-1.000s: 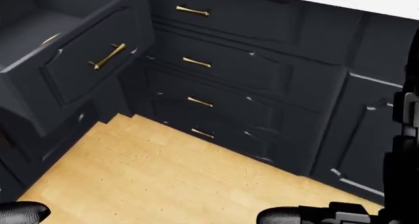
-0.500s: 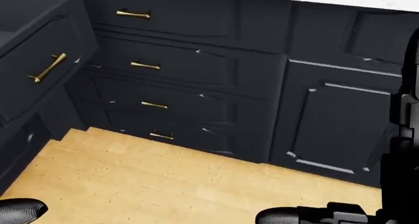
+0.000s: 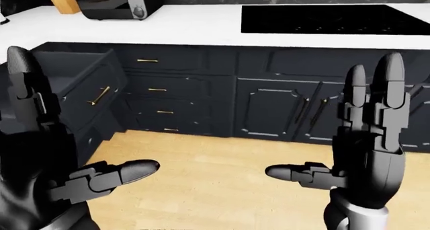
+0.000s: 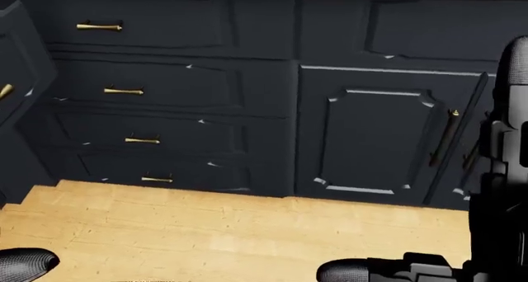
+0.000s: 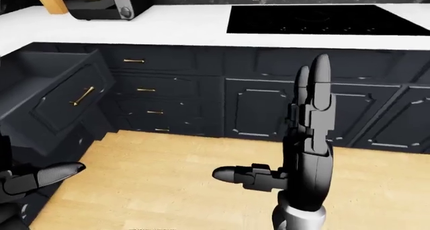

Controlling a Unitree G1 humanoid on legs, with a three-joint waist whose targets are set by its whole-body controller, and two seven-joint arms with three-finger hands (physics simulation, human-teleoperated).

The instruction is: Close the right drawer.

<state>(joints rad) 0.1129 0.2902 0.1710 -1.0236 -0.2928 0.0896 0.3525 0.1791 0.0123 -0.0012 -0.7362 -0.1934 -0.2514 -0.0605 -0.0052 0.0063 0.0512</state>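
While the open drawer (image 5: 64,96) juts out at the left of the right-eye view, both hands hang well short of it, left hand (image 3: 47,159) and right hand (image 3: 366,144) spread wide, holding nothing. Risk: clipping its protruding corner. Wood floor (image 5: 175,174) offers room.

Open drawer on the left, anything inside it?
The open drawer shows only bare dark inner walls and floor; nothing visible in it. Its floor is partly hidden behind its front panel, so low items can't be ruled out.
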